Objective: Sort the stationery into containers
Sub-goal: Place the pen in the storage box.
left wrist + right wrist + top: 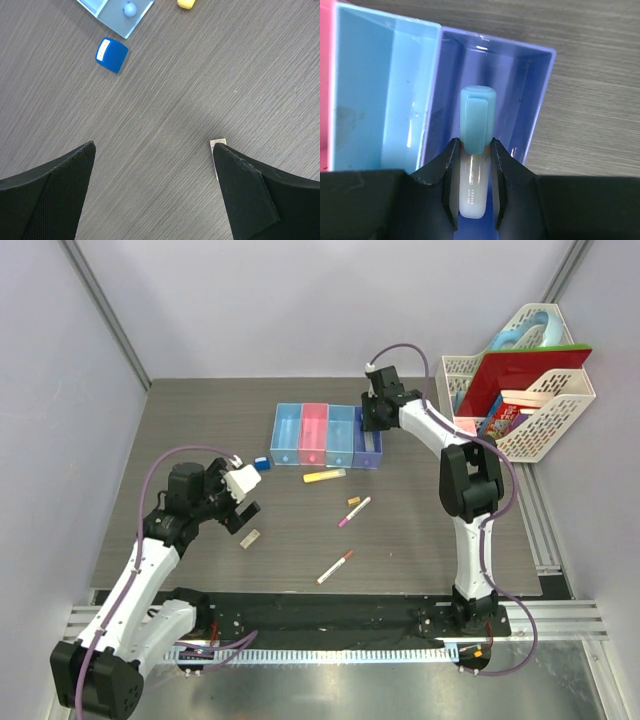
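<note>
My right gripper point(372, 422) point(472, 150) is shut on the blue-capped marker point(474, 120) and holds it inside the purple bin point(542, 95), the right end of the row of four joined bins point(326, 435). My left gripper point(238, 512) point(152, 147) is open and empty, well above the table. The beige eraser point(250, 538) point(218, 144) peeks out beside its right finger. The tiny blue cube point(262, 464) point(111, 54) lies near the leftmost light blue bin point(112, 17). The yellow highlighter point(324, 477), the tan eraser point(353, 501) and two white pens point(354, 511) point(335, 567) lie loose in front of the bins.
White lattice baskets point(545, 390) with a red folder point(520, 375) and books stand at the back right. The second light blue bin point(370, 90) lies left of the purple one. The metal rail point(330, 615) holds the arm bases at the near edge.
</note>
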### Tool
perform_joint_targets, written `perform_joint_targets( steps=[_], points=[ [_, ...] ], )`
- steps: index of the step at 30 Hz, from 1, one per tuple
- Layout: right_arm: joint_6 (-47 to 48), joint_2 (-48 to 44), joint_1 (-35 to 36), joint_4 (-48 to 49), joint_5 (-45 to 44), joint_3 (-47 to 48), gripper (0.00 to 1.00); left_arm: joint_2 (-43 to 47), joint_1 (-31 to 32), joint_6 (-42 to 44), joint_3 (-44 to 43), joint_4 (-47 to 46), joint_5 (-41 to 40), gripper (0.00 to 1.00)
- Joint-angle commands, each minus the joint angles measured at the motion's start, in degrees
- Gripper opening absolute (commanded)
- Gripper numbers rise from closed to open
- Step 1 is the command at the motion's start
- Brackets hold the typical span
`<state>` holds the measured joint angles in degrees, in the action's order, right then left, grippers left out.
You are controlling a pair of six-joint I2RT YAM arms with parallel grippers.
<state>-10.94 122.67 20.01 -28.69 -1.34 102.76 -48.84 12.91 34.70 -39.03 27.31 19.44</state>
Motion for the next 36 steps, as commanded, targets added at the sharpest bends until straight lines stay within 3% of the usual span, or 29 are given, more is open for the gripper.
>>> perform_joint_targets(
  steps=[1,5,6,9,17,24,31,36],
  points=[
    [-0.9,0.3,-0.1,3.3,0.5,3.4,0.01,0.7,0.2,-0.9,0.3,-1.0,-0.1,1.0],
    [-0.7,1.8,-0.1,3.7,0.6,3.4,0.03,0.4,0.1,-0.9,0.4,-1.6,0.2,1.0],
    [-0.7,1.9,-0.1,3.7,0.6,3.4,0.14,0.3,0.2,-1.0,0.5,-1.6,0.2,1.0],
    [0.4,1.7,0.6,3.8,0.2,3.3,0.31,0.4,0.1,-0.9,0.5,-1.6,0.2,1.0],
    [0.7,0.4,1.0,3.5,-0.7,3.2,0.51,0.8,0.3,-1.2,0.6,-1.6,0.3,1.0],
    [6.0,-5.1,1.3,1.4,-1.5,3.1,0.53,1.3,0.2,-0.9,0.4,-1.2,-0.1,1.0],
    [30.5,-13.5,6.5,-7.9,7.2,1.8,0.54,1.3,0.2,-2.0,1.9,-4.0,-4.1,1.0],
    [43.6,-17.2,11.5,-11.5,5.3,-4.1,0.57,1.4,0.1,-3.7,2.4,-5.1,-6.1,1.0]
  ],
)
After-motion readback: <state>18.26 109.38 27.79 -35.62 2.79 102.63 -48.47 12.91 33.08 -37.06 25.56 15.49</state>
